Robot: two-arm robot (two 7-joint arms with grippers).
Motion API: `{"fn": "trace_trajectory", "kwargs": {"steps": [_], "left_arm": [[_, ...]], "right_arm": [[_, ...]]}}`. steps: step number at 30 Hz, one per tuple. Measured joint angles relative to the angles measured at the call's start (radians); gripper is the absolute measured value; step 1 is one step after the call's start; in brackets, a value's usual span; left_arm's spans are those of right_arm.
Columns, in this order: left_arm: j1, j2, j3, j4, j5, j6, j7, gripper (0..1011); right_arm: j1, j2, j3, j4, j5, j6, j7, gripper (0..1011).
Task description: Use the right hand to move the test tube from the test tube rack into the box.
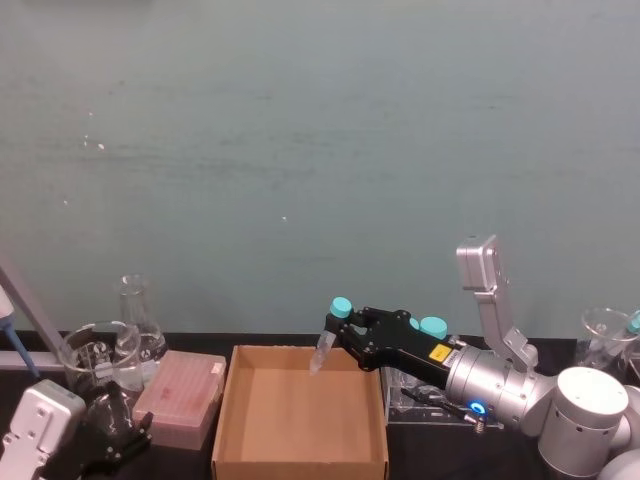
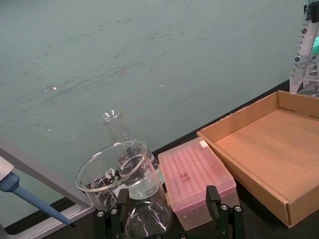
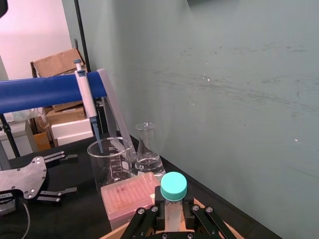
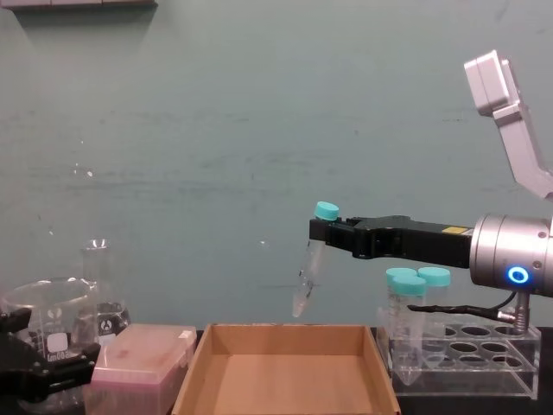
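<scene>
The right hand point(image 4: 324, 232) pinches the test tube point(image 4: 309, 268) just under its teal cap, fingers closed on it; the clear conical tip hangs tilted below them, above the box's point(image 4: 292, 332) far wall. Behind the fingers, the clear acrylic test tube rack point(image 4: 471, 354) holds wider teal-capped tubes point(image 4: 406, 303). Beyond the fingertips: pink translucent box point(image 4: 143, 359), glass flask point(image 4: 99, 298), beaker point(image 2: 112, 174). Left gripper point(image 1: 115, 435) parked low, fingers spread.

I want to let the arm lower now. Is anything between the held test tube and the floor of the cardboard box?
Nothing visible is. The right hand holds the test tube tilted, its tip hanging above the box near the far wall. The box floor below it is bare, and the test tube rack stands off to the box's right.
</scene>
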Motion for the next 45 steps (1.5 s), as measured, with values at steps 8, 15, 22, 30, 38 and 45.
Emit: {"fn": "trace_trajectory", "kwargs": {"steps": [8,15,22,30,38,45], "left_arm": [[0.0,0.0,0.0,0.0,0.0,0.0,0.0,1000],[0.0,0.0,0.0,0.0,0.0,0.0,0.0,1000],[0.0,0.0,0.0,0.0,0.0,0.0,0.0,1000],[0.0,0.0,0.0,0.0,0.0,0.0,0.0,1000],[0.0,0.0,0.0,0.0,0.0,0.0,0.0,1000],[0.0,0.0,0.0,0.0,0.0,0.0,0.0,1000]], "right_arm": [[-0.001,0.001,0.001,-0.001,-0.001,-0.001,0.0,235],[-0.001,0.001,0.001,-0.002,-0.002,-0.001,0.0,457],[-0.001,0.001,0.001,-0.002,-0.002,-0.001,0.0,681],[-0.001,0.001,0.001,-0.002,-0.002,-0.001,0.0,898],[-0.001,0.001,0.0,-0.002,-0.002,-0.001,0.0,1002],[-0.01,0.028,-0.015,-0.057,-0.021,-0.02,-0.023,1003]]}}
